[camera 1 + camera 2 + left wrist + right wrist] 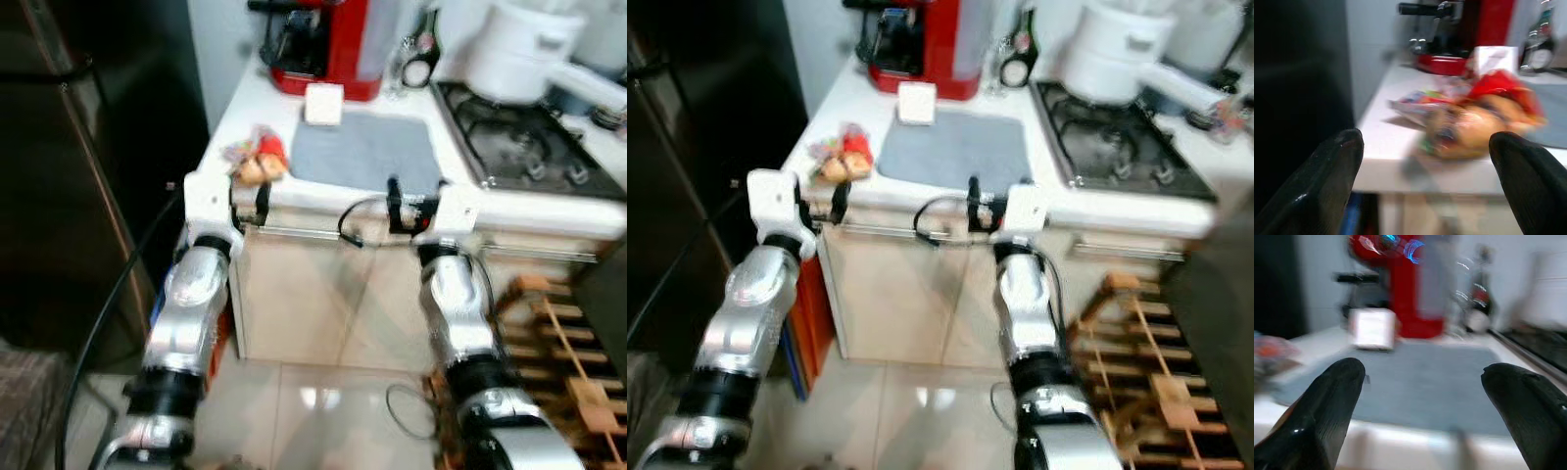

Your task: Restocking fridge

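Observation:
A bag of food (257,157), red and orange inside clear wrap, lies at the near left corner of the white counter (245,108). My left gripper (247,204) hangs open just before the counter's edge, level with that bag; in the left wrist view the bag (1474,122) sits ahead of the spread fingers. Further right, my right gripper (409,208) is open with nothing held, level with the counter's front edge, facing the grey mat (362,152). The dark fridge (59,196) stands on the left, its door closed.
A red coffee machine (323,44) and a small white box (323,103) stand at the back of the counter. A white pot (519,49) sits on the gas hob (519,142). A wooden rack (558,343) is at lower right. A black cable (118,294) hangs by the fridge.

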Tool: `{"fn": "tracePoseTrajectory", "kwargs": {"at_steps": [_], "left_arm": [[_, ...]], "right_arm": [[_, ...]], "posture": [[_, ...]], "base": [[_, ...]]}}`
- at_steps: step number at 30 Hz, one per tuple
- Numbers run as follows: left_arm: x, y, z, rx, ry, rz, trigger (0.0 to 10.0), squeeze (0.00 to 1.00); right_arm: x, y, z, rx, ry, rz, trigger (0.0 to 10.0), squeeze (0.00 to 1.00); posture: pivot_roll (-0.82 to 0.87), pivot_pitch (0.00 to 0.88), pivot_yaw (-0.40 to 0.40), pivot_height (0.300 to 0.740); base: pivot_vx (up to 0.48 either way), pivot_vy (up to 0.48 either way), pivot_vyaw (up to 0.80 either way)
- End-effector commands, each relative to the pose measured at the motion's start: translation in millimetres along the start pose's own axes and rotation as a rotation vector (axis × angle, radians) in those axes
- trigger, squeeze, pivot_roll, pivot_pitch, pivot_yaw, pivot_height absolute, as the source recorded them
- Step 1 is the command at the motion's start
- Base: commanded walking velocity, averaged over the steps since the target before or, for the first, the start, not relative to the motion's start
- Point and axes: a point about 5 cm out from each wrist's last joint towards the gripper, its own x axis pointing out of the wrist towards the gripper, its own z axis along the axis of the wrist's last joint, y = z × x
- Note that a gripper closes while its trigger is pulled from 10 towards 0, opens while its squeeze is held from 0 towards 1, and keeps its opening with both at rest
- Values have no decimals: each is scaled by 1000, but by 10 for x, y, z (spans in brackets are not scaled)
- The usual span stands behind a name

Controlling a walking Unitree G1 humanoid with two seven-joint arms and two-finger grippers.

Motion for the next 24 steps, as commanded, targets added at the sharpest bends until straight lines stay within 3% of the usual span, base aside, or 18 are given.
{"fn": "tracePoseTrajectory", "kwargs": {"at_steps": [1, 3, 4, 5, 6, 7, 9, 12, 14, 15, 17, 19, 22, 23, 24], "left_arm": [[32, -146, 113, 6, -52, -53, 10000, 1000], [37, -162, 154, 14, -72, -65, 10000, 1000], [40, -170, 184, 16, -85, -72, 10000, 1000], [56, -194, 283, 20, -123, -90, 10000, 1000], [56, -194, 283, 20, -123, -90, 10000, 1000], [62, -205, 341, 13, -143, -101, 10000, 1000], [101, -197, 555, 8, -213, -108, 10000, 1000], [152, -133, 659, 4, -232, -82, 10000, 1000], [243, 4, 847, 2, -272, -48, 10000, 471], [285, 46, 902, 6, -282, -49, 10000, 0], [353, 97, 946, 26, -279, -50, 10000, 0], [459, 179, 908, 29, -205, -26, 10000, 0], [497, 232, 878, 33, -159, -13, 10000, 0], [465, 263, 836, 44, -144, -15, 10000, 0], [437, 266, 792, 37, -133, -16, 10000, 0]], "right_arm": [[79, -137, 263, -43, -133, -40, 10000, 1000], [122, -128, 393, -52, -194, -31, 10000, 1000], [147, -119, 458, -57, -222, -22, 8902, 1000], [214, -116, 616, -62, -280, -21, 8784, 1000], [214, -116, 616, -62, -280, -21, 8784, 1000], [247, -123, 677, -57, -296, -29, 9922, 1000], [360, -184, 813, -16, -308, -72, 10000, 1000], [409, -223, 868, 2, -309, -86, 10000, 1000], [465, -299, 943, 6, -318, -110, 10000, 1000], [489, -327, 943, 11, -308, -119, 10000, 1000], [520, -371, 915, 32, -279, -143, 10000, 1000], [560, -403, 871, 56, -232, -179, 10000, 1000], [567, -413, 867, 43, -217, -196, 10000, 1000], [528, -399, 852, 32, -218, -176, 10000, 0], [493, -394, 819, 29, -210, -168, 10000, 0]], "posture": [[28, 0, -57, 740], [28, 0, -57, 740], [29, 0, -56, 740], [29, 0, -56, 740], [29, 0, -56, 740], [30, 0, -53, 740], [35, 0, -56, 740], [41, 0, -58, 740], [49, 0, -60, 740], [51, 0, -60, 740], [52, 0, -59, 740], [40, 0, -48, 740], [31, 0, -41, 740], [25, 0, -38, 740], [22, 0, -38, 740]], "base": [[461, 0, 0], [458, 0, 0], [461, 0, 0], [461, 0, 0], [461, 0, 0], [461, 0, 0], [461, 0, 0], [154, 0, 0], [0, 0, 0], [0, 0, 0], [0, 0, 0], [0, 0, 0], [0, 0, 0], [0, 0, 0], [0, 0, 0]]}}
